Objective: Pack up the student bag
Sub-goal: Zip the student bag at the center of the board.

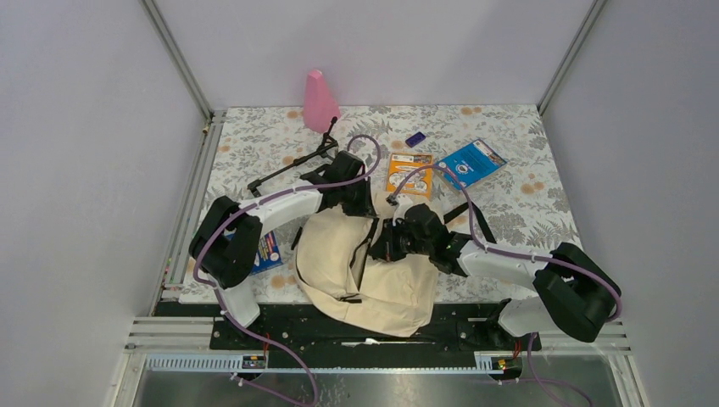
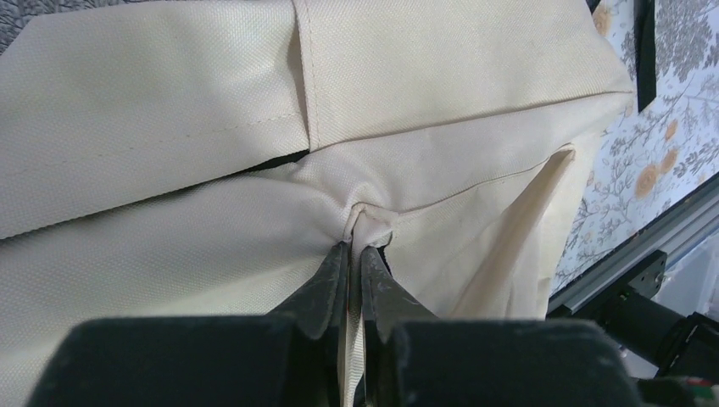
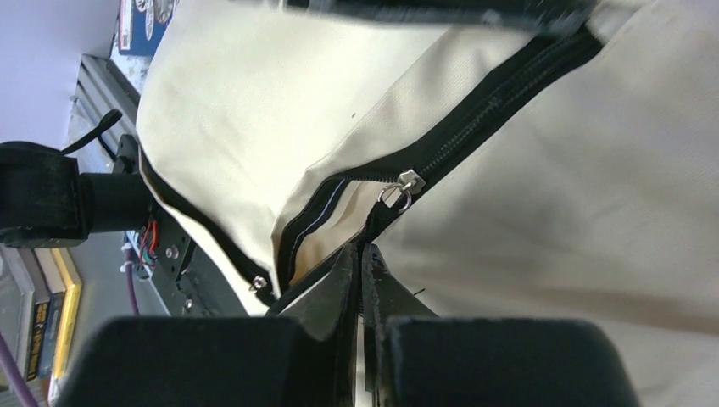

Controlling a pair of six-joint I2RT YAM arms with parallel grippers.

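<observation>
The cream student bag lies at the table's near edge between the two arms, its black zipper partly open. My left gripper is at the bag's far end. In the left wrist view the gripper is shut on a cream webbing loop of the bag. My right gripper is at the bag's middle. In the right wrist view the gripper is shut on the black pull tab of the zipper, just below the metal zipper slider.
A pink bottle stands at the back. An orange booklet, a blue booklet and a small blue item lie behind the bag. A black frame-like object lies at back left. A blue book lies under the left arm.
</observation>
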